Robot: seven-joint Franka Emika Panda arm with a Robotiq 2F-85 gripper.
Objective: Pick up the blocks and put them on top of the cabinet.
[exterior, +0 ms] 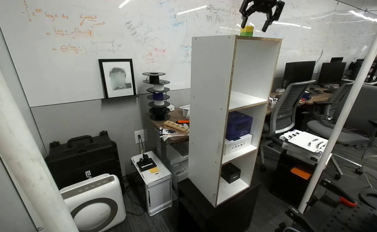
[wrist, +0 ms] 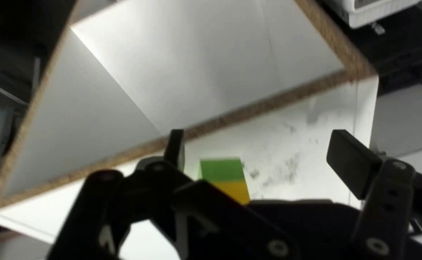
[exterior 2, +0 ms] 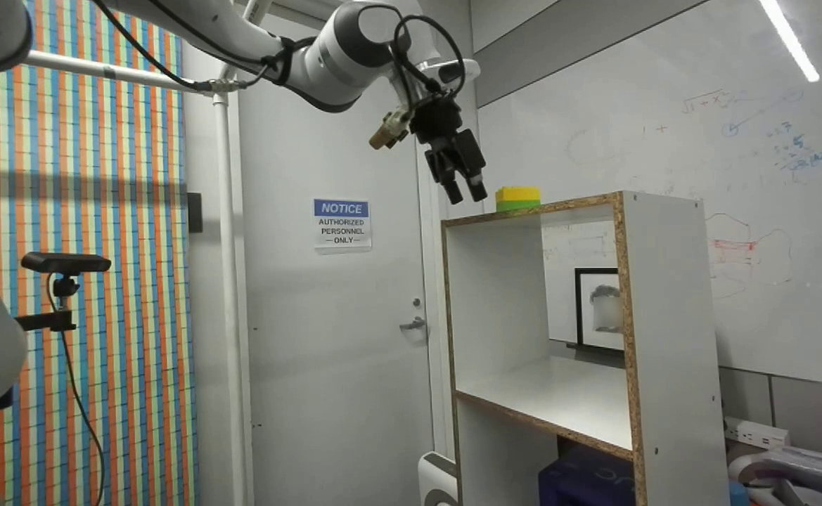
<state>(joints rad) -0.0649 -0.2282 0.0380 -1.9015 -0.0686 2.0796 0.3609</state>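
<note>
1. Blocks (exterior 2: 518, 198), yellow over green: set atop the cabinet (exterior: 209, 119), near its front edge, between the corners.
2. Gripper (exterior: 254, 27): spread, nothing grasped, held nearby; if moved while low, blocks may be clipped and pushed over that edge.
3. Yellow part (exterior 2: 518, 193): may be lifted off alone if pinched high; joint not discernible.

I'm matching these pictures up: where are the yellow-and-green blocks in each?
In an exterior view: blocks near the top, right of centre.
In an exterior view: blocks right of centre, above mid-height.
Wrist view: blocks below centre, partly hidden by the hand.
Shared landmark: the white cabinet beneath them.
</note>
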